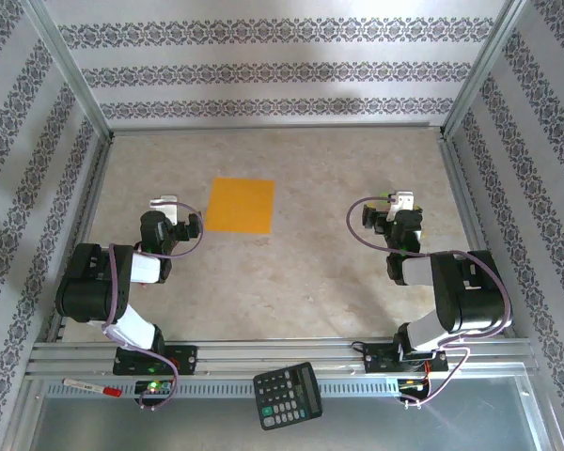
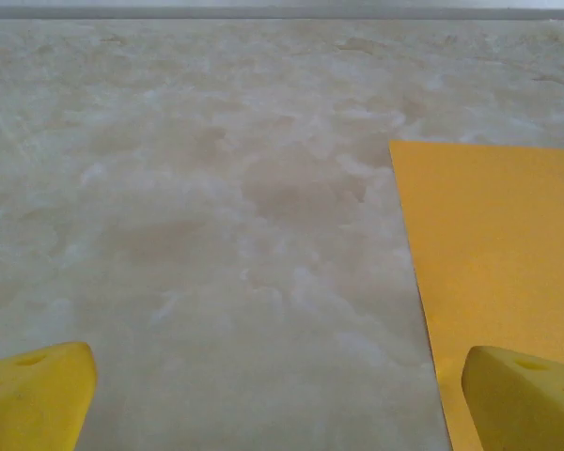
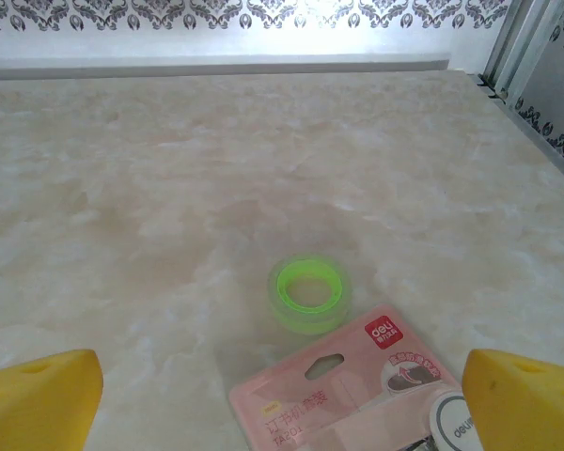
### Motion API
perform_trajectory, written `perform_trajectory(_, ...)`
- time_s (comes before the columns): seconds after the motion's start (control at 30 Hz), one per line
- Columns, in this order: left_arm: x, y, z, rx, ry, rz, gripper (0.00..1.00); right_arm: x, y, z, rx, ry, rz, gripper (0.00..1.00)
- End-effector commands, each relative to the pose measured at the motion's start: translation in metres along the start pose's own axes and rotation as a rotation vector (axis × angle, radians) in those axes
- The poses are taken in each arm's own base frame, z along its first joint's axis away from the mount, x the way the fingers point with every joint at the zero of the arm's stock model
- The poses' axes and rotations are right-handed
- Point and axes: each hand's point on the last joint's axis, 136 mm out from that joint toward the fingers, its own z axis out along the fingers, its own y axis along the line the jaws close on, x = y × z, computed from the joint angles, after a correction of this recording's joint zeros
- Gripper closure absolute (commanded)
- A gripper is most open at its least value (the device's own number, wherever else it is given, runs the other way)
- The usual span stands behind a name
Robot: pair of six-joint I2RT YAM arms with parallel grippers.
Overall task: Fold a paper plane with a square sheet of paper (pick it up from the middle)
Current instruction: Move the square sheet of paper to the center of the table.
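On the bench (image 1: 310, 272), the square sheet of paper (image 1: 241, 205) lies flat, awaiting a middle pickup. So the left fingers (image 2: 33, 399) and right fingers (image 3: 38, 399) gape empty.

The square sheet of paper (image 1: 241, 205) is laid flat on the table (image 1: 310, 272), at 11 o'clock from its middle. The left gripper (image 1: 166, 203) is found near the sheet's 9 o'clock, the right gripper (image 1: 401, 200) well apart at 3 o'clock. A tape ring (image 3: 307, 293) is placed at the right gripper's 12 o'clock, with a packet (image 3: 343, 390) just beside it at 5 o'clock. A calculator (image 1: 288, 395) is laid on the near rail (image 1: 216, 387) at 6 o'clock.
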Motion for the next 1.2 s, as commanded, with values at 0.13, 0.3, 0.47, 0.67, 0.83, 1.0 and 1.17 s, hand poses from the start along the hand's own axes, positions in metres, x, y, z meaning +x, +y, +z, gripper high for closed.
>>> perform_trajectory(0.13,-0.017,0.002,0.0,0.0,-0.062,0.018,0.0,-0.014,0.001,0.004,-0.004,-0.044,-0.003,0.02)
perform_trajectory(0.3,-0.016,0.003,0.0,-0.002,-0.062,0.018,0.0,-0.014,0.001,0.004,-0.005,-0.043,-0.003,0.02)
perform_trajectory(0.47,-0.016,0.002,0.0,0.001,-0.061,0.018,0.0,-0.014,0.0,0.004,-0.01,-0.041,0.001,0.02)
perform_trajectory(0.67,-0.016,0.002,0.0,0.0,-0.062,0.017,0.0,-0.014,0.001,0.004,-0.016,-0.043,0.0,0.02)
perform_trajectory(0.83,-0.017,0.002,0.0,0.0,-0.063,0.017,0.0,-0.013,0.002,0.004,-0.018,-0.039,0.0,0.02)
perform_trajectory(1.0,-0.024,0.005,-0.007,-0.019,-0.087,0.009,0.0,-0.023,-0.001,0.0,0.008,-0.07,0.001,0.02)
perform_trajectory(1.17,-0.062,0.039,-0.034,-0.218,-0.059,-0.136,0.0,-0.073,-0.037,-0.039,0.195,-0.095,0.126,0.02)
